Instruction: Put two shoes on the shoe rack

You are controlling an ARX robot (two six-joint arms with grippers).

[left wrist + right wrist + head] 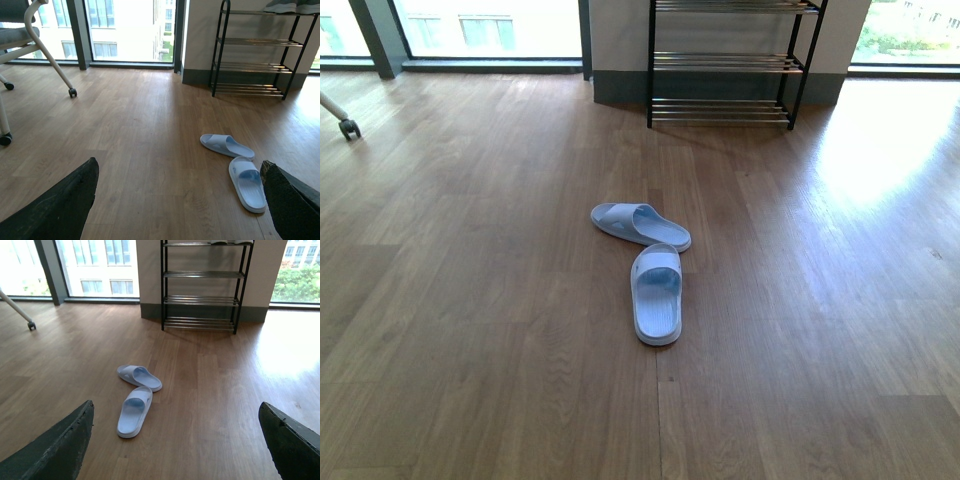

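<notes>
A tall black-framed shoe rack with chrome rod tiers [720,62] stands against the wall between bright windows. Well in front of it, on the brown wooden plank floor [470,320], lie two pale blue one-strap slide slippers. The slipper nearer the rack [640,225] lies crosswise to it. The farther slipper [657,293] points its toe at the rack, and that toe sits just beside the first slipper, perhaps touching. On the rack's top tier rests something grey [287,6], cropped by the picture edge. Far left of the rack stands a white-framed wheeled chair [47,47]. The left jaws and the right jaws both stand wide and hold nothing, well short of the rack.
</notes>
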